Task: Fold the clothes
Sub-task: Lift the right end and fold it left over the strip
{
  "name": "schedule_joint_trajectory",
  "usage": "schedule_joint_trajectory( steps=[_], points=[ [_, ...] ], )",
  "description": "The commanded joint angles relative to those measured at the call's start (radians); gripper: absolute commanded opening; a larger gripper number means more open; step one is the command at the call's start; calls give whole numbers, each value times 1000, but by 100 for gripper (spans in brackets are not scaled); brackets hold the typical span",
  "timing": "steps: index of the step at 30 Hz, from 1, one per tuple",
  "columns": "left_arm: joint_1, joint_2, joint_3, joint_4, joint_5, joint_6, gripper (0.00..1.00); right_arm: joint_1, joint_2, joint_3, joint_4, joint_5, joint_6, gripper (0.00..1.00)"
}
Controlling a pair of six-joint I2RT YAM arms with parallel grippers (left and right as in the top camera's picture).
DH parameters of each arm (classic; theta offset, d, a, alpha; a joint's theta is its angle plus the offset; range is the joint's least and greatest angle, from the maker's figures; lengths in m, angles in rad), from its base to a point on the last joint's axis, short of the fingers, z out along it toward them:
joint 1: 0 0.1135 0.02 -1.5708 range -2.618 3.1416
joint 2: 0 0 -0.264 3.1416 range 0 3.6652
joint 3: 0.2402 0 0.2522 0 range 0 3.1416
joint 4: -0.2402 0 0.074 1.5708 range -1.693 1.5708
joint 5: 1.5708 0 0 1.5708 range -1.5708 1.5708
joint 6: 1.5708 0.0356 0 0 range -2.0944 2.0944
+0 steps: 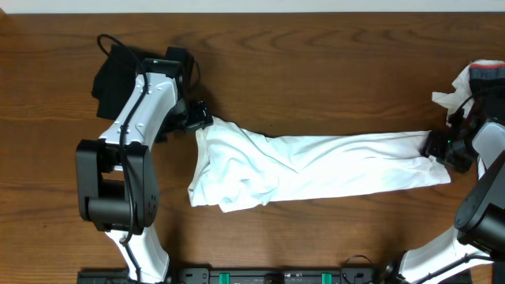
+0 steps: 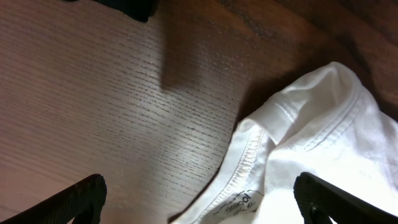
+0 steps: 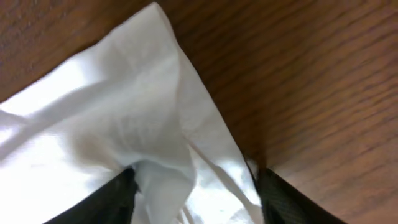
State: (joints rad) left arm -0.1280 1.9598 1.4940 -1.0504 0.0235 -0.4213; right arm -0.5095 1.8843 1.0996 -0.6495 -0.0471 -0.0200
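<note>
**Chief:** Position of the clothes?

**Inspector:** Found the white T-shirt (image 1: 316,166) lying flat across the middle of the bench (image 1: 316,63), drawn out into a long band. Noted the long axis running from the left side to the right edge, roughly parallel to the near edge.

**Chief:** Heading?

**Inspector:** Collar end toward the left, confirmed by the stitched neckline and the label (image 2: 239,202) in the left wrist view. Opposite end toward the right edge. Wider and rumpled at the left, narrower and smoother at the right.

**Chief:** Left gripper?

**Inspector:** Found the left gripper (image 1: 197,118) at the collar end, at the shirt's far left corner. Fingers (image 2: 81,196) spread wide, clamped on nothing. Collar cloth between them on one side, bare wood on the other.

**Chief:** Right gripper?

**Inspector:** Found the right gripper (image 1: 438,146) at the shirt's right end, close to the right edge of the bench. Fingers (image 3: 118,196) apart, straddling a raised fold of white cloth. No pinch visible.

**Chief:** Anything else on the bench?

**Inspector:** Logged a black garment (image 1: 110,75) toward the far left corner, partly under the left arm (image 1: 142,110), not touching the shirt. Logged a white-and-dark heap (image 1: 473,83) at the right edge, farther back than the right gripper and near it.
</note>
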Motion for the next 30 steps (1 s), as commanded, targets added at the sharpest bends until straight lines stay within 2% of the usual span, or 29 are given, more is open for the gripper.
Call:
schedule_joint_trajectory(
  steps=[1,5,7,10,14,18,30],
  points=[
    [1,13,-6,-6,-2,1,98,7,124,-71,3,-107,-5,56],
    [1,13,-6,-6,-1,1,98,6,124,-76,-5,-108,-4,49],
    [1,13,-6,-6,-1,1,98,6,124,-76,-3,-111,-5,40],
    [1,13,-6,-6,-1,1,98,6,124,-75,9,-115,-5,17],
    [1,13,-6,-6,-1,1,98,5,124,-60,33,-113,-20,4],
    [1,13,-6,-6,-1,1,98,-18,124,9,-1,-107,-19,1],
    [1,13,-6,-6,-1,1,98,-81,124,328,-284,-99,-18,1]
  ],
)
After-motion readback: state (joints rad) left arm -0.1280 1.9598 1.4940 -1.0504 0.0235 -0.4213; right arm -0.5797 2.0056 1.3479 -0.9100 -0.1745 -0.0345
